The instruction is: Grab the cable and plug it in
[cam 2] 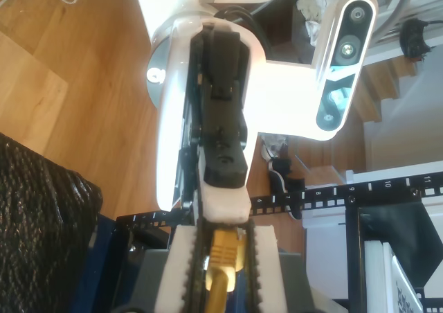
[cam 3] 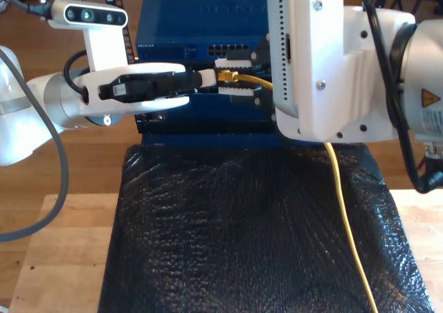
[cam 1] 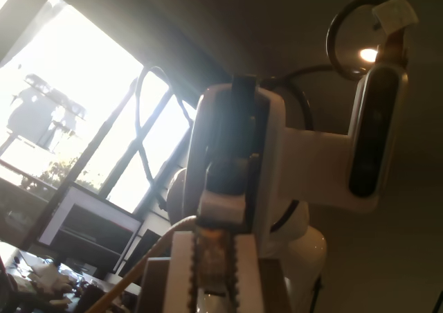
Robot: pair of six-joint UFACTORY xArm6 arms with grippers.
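Note:
The yellow cable (cam 3: pixel 339 188) runs across the black mat, passes behind the arm on the exterior view's right, and ends in a plug held in front of the blue switch (cam 3: pixel 187 22). My second gripper (cam 2: pixel 225 240), on that arm, has its toothed fingers close on the yellow boot of the cable (cam 2: pixel 223 257). My first gripper (cam 1: pixel 216 251), on the arm at the exterior view's left, faces it tip to tip. Its fingers are shut on the clear plug end, and the cable (cam 1: pixel 131 271) trails away below. In the exterior view the two grippers meet at the plug (cam 3: pixel 230 77).
A black mat (cam 3: pixel 242 223) covers the wooden table in front of the switch. The switch has a row of ports (cam 3: pixel 228 50) just behind the plug. Black rack rails (cam 2: pixel 346 192) stand beside it. The large white arm body (cam 3: pixel 325 57) hides part of the switch.

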